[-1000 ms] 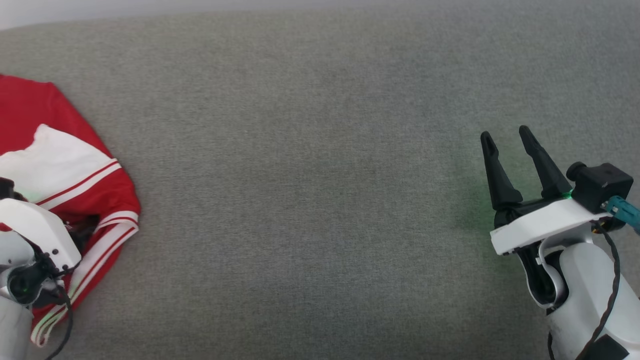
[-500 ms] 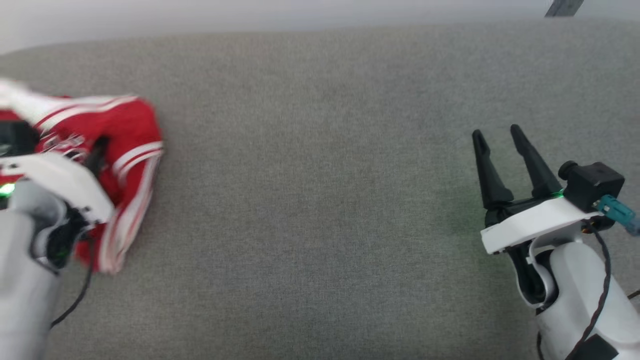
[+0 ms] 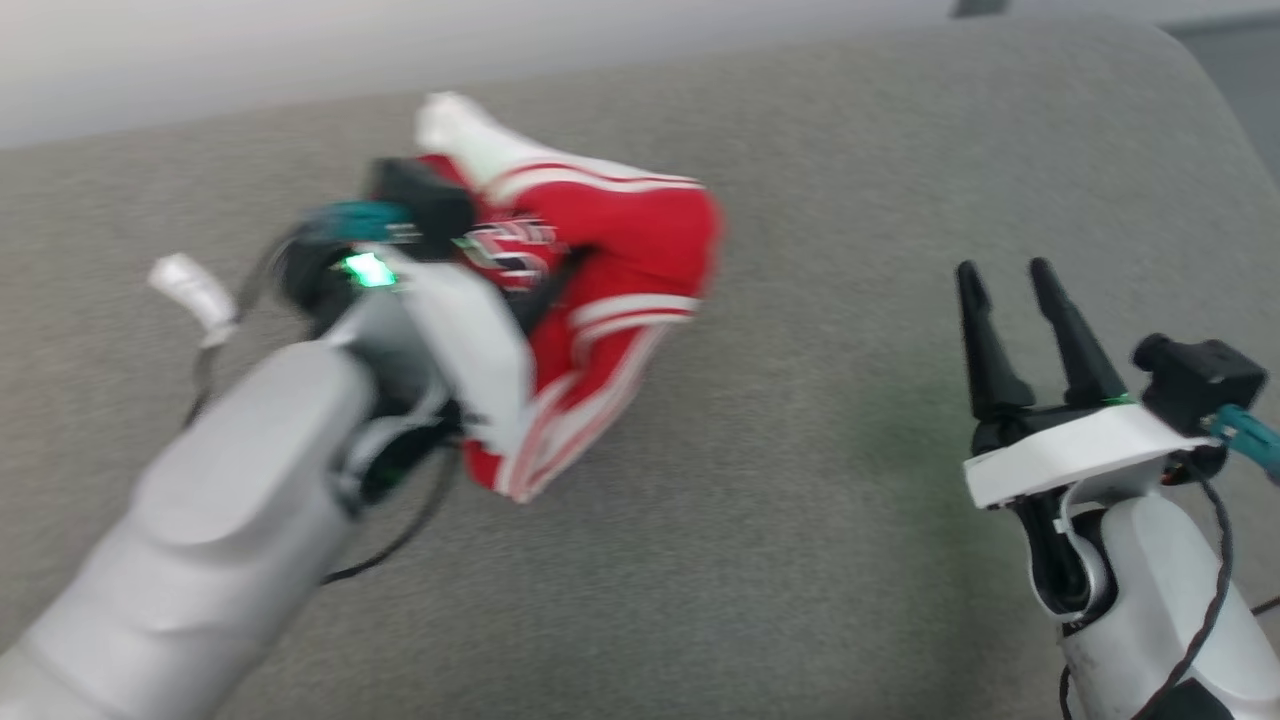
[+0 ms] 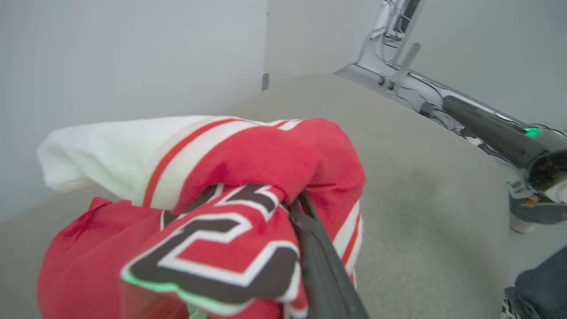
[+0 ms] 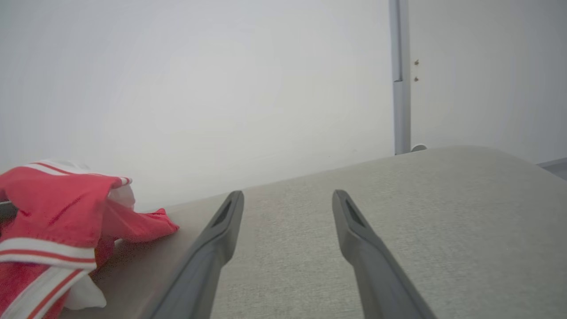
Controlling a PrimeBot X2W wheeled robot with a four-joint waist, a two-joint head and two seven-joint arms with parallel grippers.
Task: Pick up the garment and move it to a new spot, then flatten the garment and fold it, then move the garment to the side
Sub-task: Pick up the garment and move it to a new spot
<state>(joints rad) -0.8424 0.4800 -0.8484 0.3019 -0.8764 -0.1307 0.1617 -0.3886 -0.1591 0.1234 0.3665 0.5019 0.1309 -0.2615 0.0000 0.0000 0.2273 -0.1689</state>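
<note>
The garment (image 3: pixel 640 240) is a red jersey with white panels and striped trim, bunched up and hanging off the grey surface. My left gripper (image 3: pixel 545 275) is shut on it, fingers mostly buried in the cloth. In the left wrist view one dark finger (image 4: pixel 319 261) runs under a fold with black, white-outlined lettering (image 4: pixel 221 248), and the garment (image 4: pixel 248 164) drapes over it. My right gripper (image 3: pixel 1003 270) stands open and empty to the right, well apart from the cloth. The right wrist view has its open fingers (image 5: pixel 212 239) over bare surface and the garment (image 5: pixel 57 208) at the far left.
A broad grey upholstered surface (image 3: pixel 800 520) spreads below both arms, its rounded far-right corner (image 3: pixel 1180 60) near a pale wall. In the left wrist view, a metal frame with cables (image 4: pixel 398 40) stands beyond the edge.
My left gripper has shut on the garment, lifted it off the surface and carried it right, toward the middle. The head view has also shifted. The right gripper has stayed open but moved a little.
</note>
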